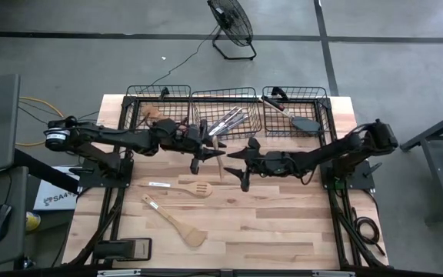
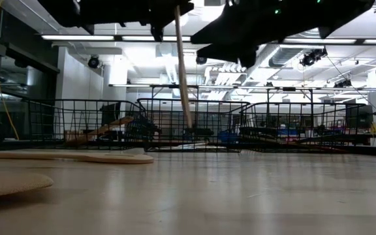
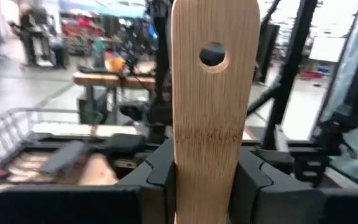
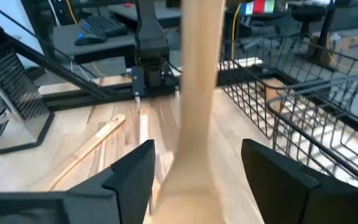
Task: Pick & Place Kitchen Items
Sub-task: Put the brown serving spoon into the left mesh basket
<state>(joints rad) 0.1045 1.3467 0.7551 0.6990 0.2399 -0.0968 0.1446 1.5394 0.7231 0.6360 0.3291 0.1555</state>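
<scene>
While both arms met over the middle of the wooden table [image 1: 283, 223] in the high view, the left gripper [image 3: 207, 177] was closed on the flat handle of a wooden spatula [image 3: 215, 112], its fingers [image 3: 160, 168] pressed against both sides just below the handle's hanging hole. The right gripper [image 4: 197, 168] had its fingers [image 4: 135, 168] spread apart, with the same utensil's shaft standing between them and clear of both. In the low view the spatula hung nearly upright at centre frame, above the tabletop. Two more wooden spatulas [image 1: 177, 187] lay at lower left of the high view, and metal knives [image 1: 229, 121] sat in the middle wire basket [image 1: 206, 96] at top centre.
</scene>
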